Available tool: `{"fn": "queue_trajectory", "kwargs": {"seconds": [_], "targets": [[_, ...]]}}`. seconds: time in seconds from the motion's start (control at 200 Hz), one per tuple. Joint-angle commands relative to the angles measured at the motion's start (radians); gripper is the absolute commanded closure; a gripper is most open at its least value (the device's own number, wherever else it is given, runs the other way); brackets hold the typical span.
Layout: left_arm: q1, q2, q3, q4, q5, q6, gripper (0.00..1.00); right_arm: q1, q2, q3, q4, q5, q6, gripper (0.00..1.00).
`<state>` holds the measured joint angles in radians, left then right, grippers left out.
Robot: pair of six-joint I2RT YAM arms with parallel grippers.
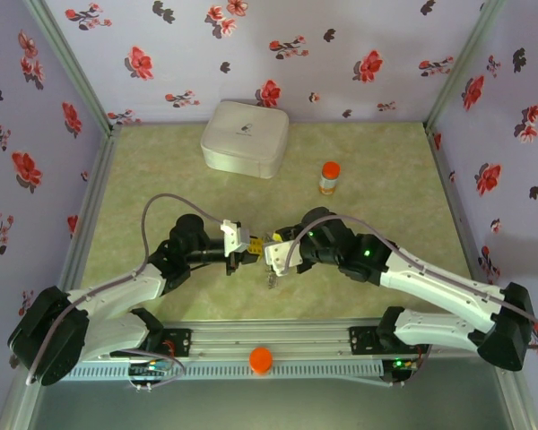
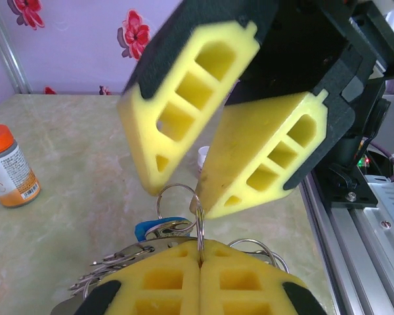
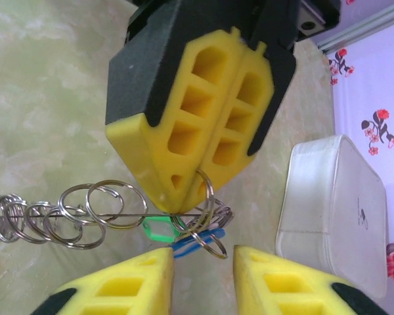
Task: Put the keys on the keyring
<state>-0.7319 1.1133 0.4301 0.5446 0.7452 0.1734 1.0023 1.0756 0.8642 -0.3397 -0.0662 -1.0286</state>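
My left gripper [image 2: 200, 254] is shut on a thin silver split ring [image 2: 199, 223] that stands upright from its pads. This ring belongs to the keyring [image 3: 59, 216], a floppy chain of silver rings trailing to the left. Under the held ring hang the blue-headed key [image 3: 198, 240] and the green-headed key [image 3: 159, 230]. My right gripper [image 3: 202, 254] stands open, the ring bunch and blue key between its fingertips. From the left wrist, one right finger [image 2: 262, 154] touches the top of the held ring. Both grippers meet at the table's near middle [image 1: 260, 254].
A white rounded box [image 1: 245, 137] sits at the back centre, well beyond the grippers. An orange-capped bottle [image 1: 329, 177] stands to its right. A small white cap [image 2: 203, 156] lies beyond the fingers. Flowered walls enclose the table.
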Motion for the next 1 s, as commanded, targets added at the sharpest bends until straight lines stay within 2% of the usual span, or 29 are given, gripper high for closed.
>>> {"fn": "queue_trajectory", "kwargs": {"seconds": [0.0,0.445,0.725,0.995], "targets": [[0.006,-0.006,0.015,0.023,0.022,0.011,1.0,0.01,0.004,0.027,0.002,0.013,-0.021,0.76],[0.008,-0.003,0.016,0.028,0.021,-0.003,1.0,0.017,0.01,0.024,-0.023,0.017,-0.034,1.0],[0.031,0.008,-0.016,0.191,0.03,-0.095,1.0,0.04,0.045,-0.025,-0.016,0.023,-0.031,1.0],[0.037,0.006,-0.017,0.198,0.031,-0.094,1.0,0.05,0.015,-0.052,0.062,0.002,0.028,1.0]]}}
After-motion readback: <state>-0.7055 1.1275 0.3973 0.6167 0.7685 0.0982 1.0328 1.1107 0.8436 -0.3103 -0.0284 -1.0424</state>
